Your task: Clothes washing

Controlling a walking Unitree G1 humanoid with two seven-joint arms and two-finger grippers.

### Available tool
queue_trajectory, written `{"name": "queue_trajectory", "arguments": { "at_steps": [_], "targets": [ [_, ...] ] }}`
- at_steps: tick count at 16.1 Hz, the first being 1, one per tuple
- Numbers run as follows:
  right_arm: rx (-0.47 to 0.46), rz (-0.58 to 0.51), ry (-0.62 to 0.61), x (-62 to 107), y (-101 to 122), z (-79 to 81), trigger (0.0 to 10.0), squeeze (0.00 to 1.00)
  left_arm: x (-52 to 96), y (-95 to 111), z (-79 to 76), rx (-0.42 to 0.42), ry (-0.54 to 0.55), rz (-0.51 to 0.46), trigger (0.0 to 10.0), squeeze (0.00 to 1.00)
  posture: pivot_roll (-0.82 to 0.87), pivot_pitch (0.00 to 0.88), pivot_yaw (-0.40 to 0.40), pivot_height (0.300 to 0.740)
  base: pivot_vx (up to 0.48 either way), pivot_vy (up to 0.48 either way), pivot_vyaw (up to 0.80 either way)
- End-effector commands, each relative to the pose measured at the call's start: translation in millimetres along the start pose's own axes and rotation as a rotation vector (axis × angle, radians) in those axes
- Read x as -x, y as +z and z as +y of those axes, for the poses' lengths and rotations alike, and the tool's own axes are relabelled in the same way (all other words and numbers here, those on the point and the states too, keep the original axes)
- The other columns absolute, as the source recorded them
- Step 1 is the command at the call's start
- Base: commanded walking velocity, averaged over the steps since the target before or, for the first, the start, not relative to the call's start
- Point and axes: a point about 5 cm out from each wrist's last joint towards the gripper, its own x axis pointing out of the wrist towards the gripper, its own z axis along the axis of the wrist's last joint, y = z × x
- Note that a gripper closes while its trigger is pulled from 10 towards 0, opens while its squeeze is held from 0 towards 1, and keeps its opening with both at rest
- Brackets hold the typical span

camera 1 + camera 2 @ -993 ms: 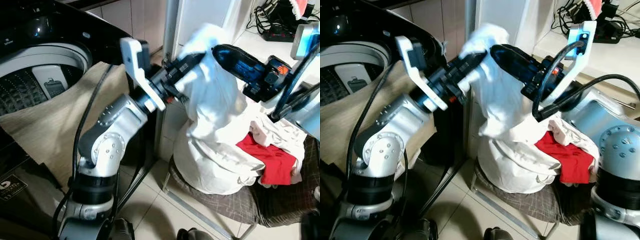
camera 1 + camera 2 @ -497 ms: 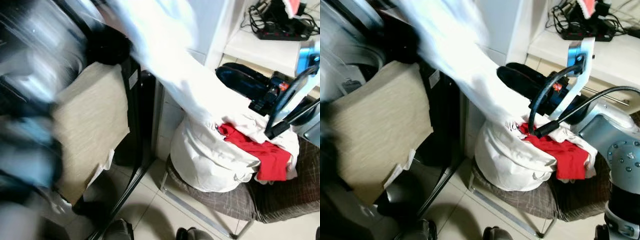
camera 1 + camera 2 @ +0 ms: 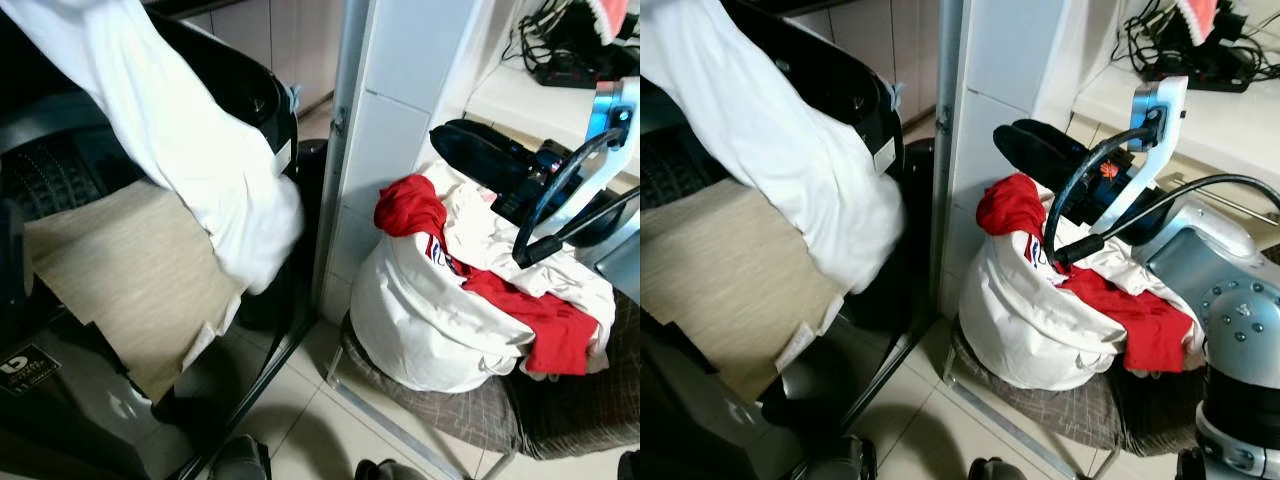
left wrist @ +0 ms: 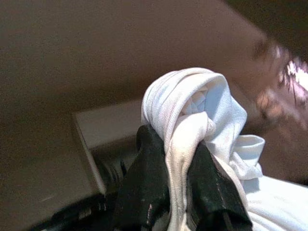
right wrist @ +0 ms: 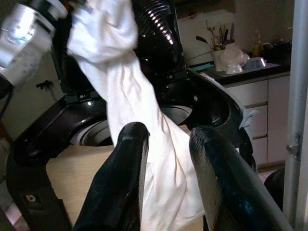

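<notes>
Now left hand clamped on shirt, lifted to clear washer rim; right hand apart, idle.

The washing machine stands on the left, a cloth draped over its near rim. A garment hangs over the machine, pinched at its top in the left gripper. Right of the machine rises a tiled pillar. Right of that, a laundry bag sits on a chair, more clothes heaped in it. The right gripper hovers just above the bag, fingers apart.
</notes>
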Motion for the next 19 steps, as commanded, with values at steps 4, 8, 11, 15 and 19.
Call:
{"name": "queue_trajectory", "arguments": {
  "at_steps": [4, 8, 11, 15, 19],
  "targets": [
    [0.024, 0.036, 0.022, 0.6, -6.8, 8.6, 10.0, 0.00, 23.7, -35.6, -70.6, 0.383, -0.390, 0.315, 0.0, 0.00, -0.06, 0.033, 0.003, 0.740, 0.000, 0.000, 0.00],
    [0.023, 0.047, 0.034, 1.8, -8.7, 11.7, 10.0, 0.00, 39.5, -14.2, -110.7, 0.759, -0.904, 0.317, 0.0, 0.00, -0.05, 0.034, -0.003, 0.740, 0.000, 0.000, 0.00],
    [0.021, 0.056, 0.054, -3.3, -12.2, 12.8, 10.0, 0.00, 48.0, -61.3, -85.1, 0.222, -0.734, 0.546, 0.0, 0.00, -0.03, 0.032, -0.015, 0.740, 0.000, 0.000, 0.00],
    [0.024, 0.097, 0.096, -10.2, -17.9, 18.4, 10.0, 0.00, 96.0, -109.4, -87.5, -0.110, -0.862, 0.879, 10.0, 0.00, -0.04, 0.037, -0.018, 0.740, 0.000, 0.000, 0.00],
    [0.031, 0.124, 0.097, -8.9, -20.6, 19.4, 10.0, 0.00, 92.5, -107.9, -84.1, -0.084, -0.853, 0.904, 10.0, 1.00, -0.04, 0.037, -0.020, 0.740, 0.000, 0.000, 0.00]
  ]
}}
